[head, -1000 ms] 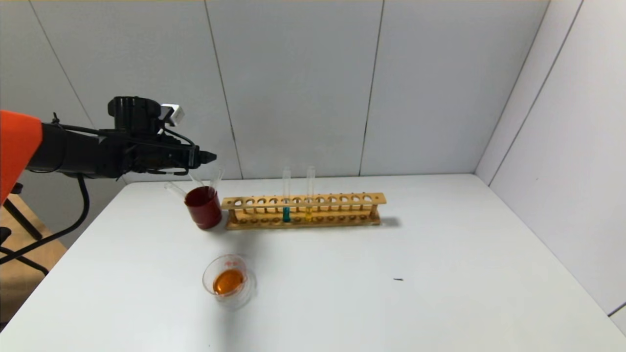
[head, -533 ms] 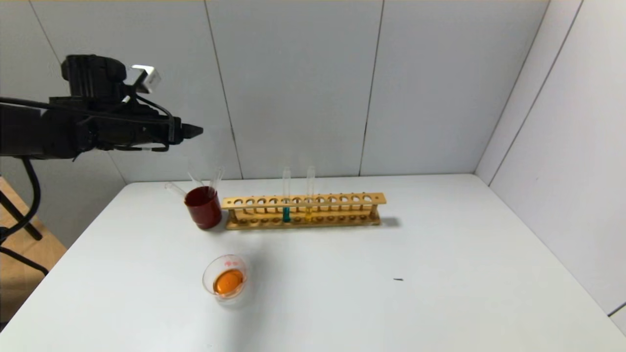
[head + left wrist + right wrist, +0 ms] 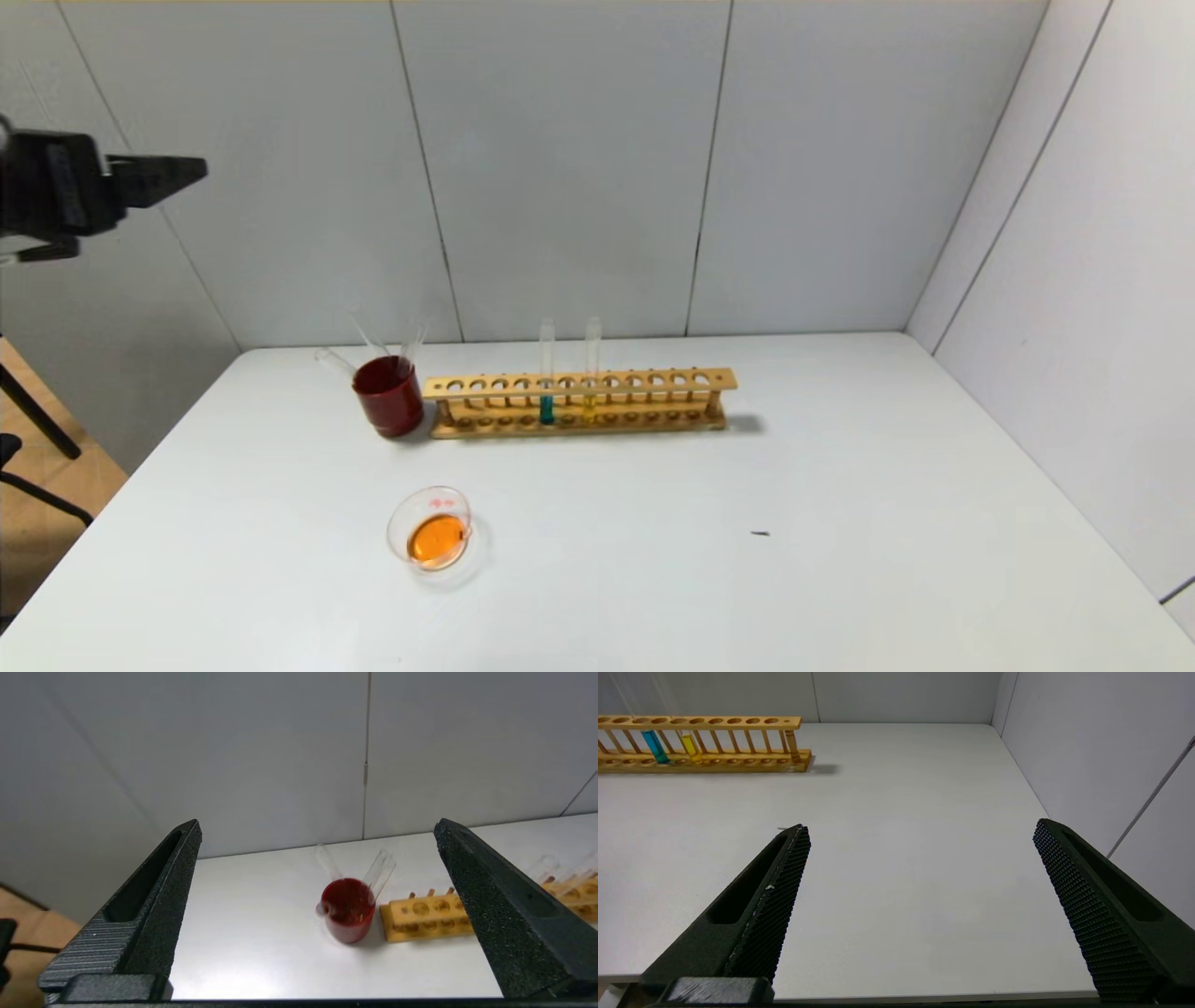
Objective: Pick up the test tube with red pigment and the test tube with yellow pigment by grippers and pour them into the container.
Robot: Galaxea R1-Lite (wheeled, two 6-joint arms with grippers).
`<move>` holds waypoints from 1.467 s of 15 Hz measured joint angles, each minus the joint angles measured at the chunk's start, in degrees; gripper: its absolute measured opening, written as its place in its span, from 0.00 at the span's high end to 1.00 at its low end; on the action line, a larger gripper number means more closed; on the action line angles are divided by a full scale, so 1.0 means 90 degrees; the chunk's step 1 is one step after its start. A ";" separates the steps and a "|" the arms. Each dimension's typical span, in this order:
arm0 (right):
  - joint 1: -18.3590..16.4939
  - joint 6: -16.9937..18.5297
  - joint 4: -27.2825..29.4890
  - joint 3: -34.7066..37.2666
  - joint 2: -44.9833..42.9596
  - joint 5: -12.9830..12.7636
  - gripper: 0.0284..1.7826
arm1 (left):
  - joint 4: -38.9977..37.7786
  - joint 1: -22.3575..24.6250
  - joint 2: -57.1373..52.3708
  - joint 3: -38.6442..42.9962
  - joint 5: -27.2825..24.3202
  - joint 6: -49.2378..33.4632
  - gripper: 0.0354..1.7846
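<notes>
White worktop [image 3: 840, 485], set into a corner of grey panelled walls. Wooden rack [image 3: 579, 403] stands toward the back, lengthwise. Dark red cup [image 3: 388, 396] just beside the rack's left end. Glass dish [image 3: 431, 538] with orange liquid sits nearer the front, well apart from both. Small dark speck [image 3: 761, 534] to the right of the dish.

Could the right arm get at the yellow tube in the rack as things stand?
Probably yes. The right gripper is open and empty, and only bare table lies between it and the yellow tube, which stands upright in the wooden rack beside the teal tube.
</notes>
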 joint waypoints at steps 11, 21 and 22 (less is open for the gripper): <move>-0.0003 0.0000 0.0000 0.0000 0.0000 0.0000 0.02 | 0.0612 -0.0049 -0.6266 0.3638 -0.0081 -0.0005 0.02; 0.0000 0.0003 0.0000 0.0000 0.0000 0.0003 0.02 | 0.0676 -0.0173 -0.8196 0.7155 -0.0416 0.0329 0.02; 0.0000 0.0000 0.0000 0.0000 0.0000 0.0000 0.02 | 0.0792 -0.0171 -0.8214 0.7225 -0.0409 0.0325 0.02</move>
